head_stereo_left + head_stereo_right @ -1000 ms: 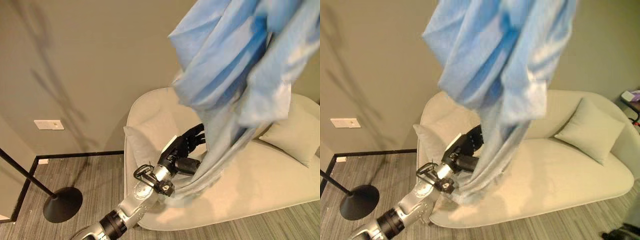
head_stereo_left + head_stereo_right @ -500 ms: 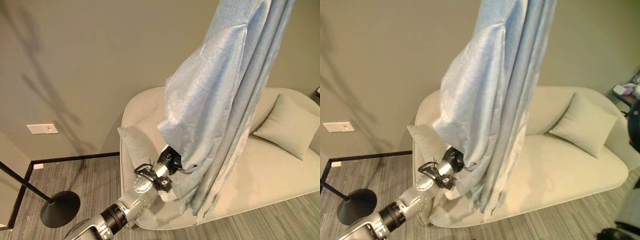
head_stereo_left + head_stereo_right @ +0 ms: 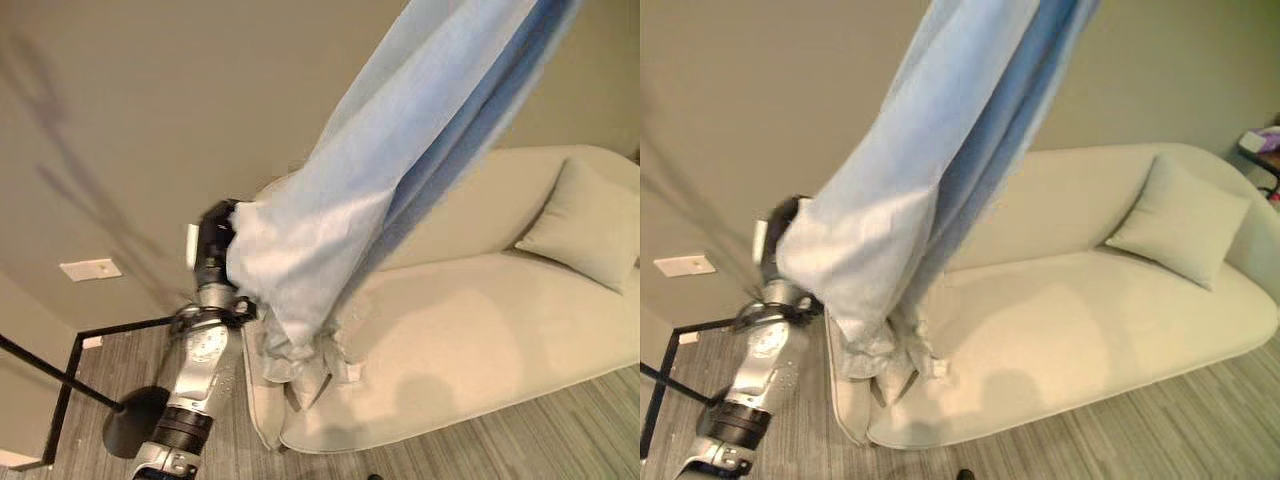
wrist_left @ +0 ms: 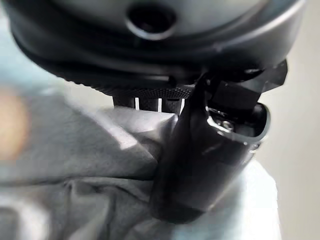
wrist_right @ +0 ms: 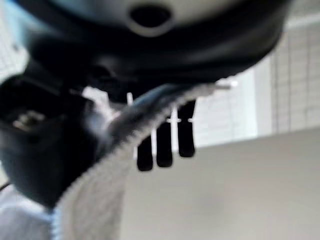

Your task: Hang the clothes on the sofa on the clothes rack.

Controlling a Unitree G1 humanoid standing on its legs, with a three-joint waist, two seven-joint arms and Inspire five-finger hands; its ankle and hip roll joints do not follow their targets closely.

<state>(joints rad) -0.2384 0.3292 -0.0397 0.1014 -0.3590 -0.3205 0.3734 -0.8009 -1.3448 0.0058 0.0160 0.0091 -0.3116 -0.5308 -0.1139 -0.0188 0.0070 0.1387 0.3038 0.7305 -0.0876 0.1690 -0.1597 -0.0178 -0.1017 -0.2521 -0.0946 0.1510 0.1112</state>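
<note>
- you had the left robot hand [image 3: 215,245] clamped on the lower end of the blue garment [image 3: 400,160], thumb pressed into the cloth.
- since half a second before, that robot hand moved sideways, staying at about the same height.
- the right robot hand [image 5: 55,140] gripped the cloth's upper edge, high above.
- the garment looked ready to carry towards the clothes rack [image 3: 60,385], beside the left robot hand.
</note>
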